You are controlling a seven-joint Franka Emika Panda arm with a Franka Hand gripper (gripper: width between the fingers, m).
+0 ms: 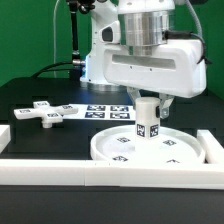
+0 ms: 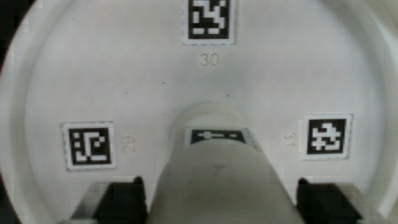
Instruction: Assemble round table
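Observation:
The large rimmed round disc (image 1: 118, 152) lies flat on the black table near the front. The short cylindrical leg (image 1: 147, 122) stands upright over the disc's middle, its lower end at the disc surface. My gripper (image 1: 149, 102) is shut on the leg's upper part. In the wrist view the leg (image 2: 221, 165) runs between the two black fingers (image 2: 125, 200), with the disc (image 2: 107, 80) and its square tags beneath. The cross-shaped base piece (image 1: 45, 113) lies on the table at the exterior view's left, apart from the disc.
The marker board (image 1: 103, 109) lies flat behind the disc. White border rails run along the front (image 1: 90, 173), the exterior view's right (image 1: 212, 148) and the exterior view's left (image 1: 4, 136). The arm's white body hangs over the disc.

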